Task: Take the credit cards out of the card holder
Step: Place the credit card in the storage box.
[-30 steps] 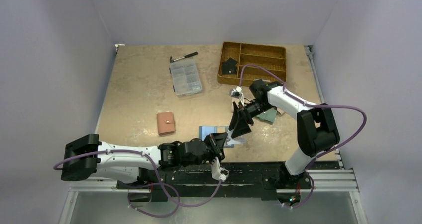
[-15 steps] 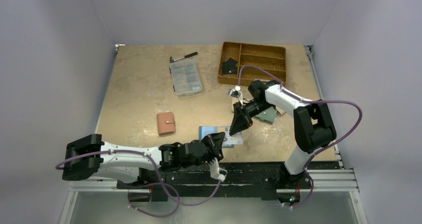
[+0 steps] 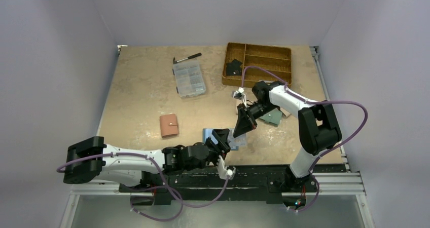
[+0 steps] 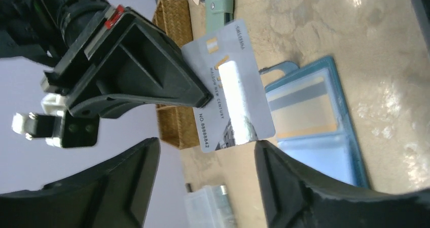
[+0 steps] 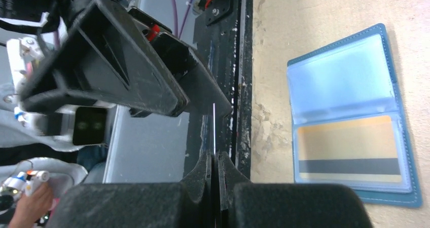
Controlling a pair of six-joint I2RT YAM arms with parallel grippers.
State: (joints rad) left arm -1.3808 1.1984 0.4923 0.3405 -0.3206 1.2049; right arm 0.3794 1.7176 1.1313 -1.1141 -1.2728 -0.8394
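Observation:
The dark blue card holder (image 3: 209,134) lies open on the table near the front edge, its lighter blue inside (image 5: 350,76) facing up. A tan credit card (image 5: 347,149) with a dark stripe sits in one clear pocket. My right gripper (image 5: 214,159) is shut on a greyish credit card (image 4: 230,86), holding it in the air above the holder; the right wrist view shows it edge-on. My left gripper (image 4: 205,147) is open just below the card's lower edge, with its fingers (image 4: 284,177) apart and off the card.
A wicker tray (image 3: 269,71) holding a black item (image 3: 234,67) stands at the back right. A clear organiser box (image 3: 189,78) and a black-handled tool (image 3: 187,58) lie at the back. A pink-brown wallet (image 3: 169,125) sits left, and a teal-green wallet (image 3: 274,117) lies under the right arm.
My right gripper has shut on the greyish card. My left gripper, shut on it before, has opened and let it go. The right arm drew back slightly from the table's front.

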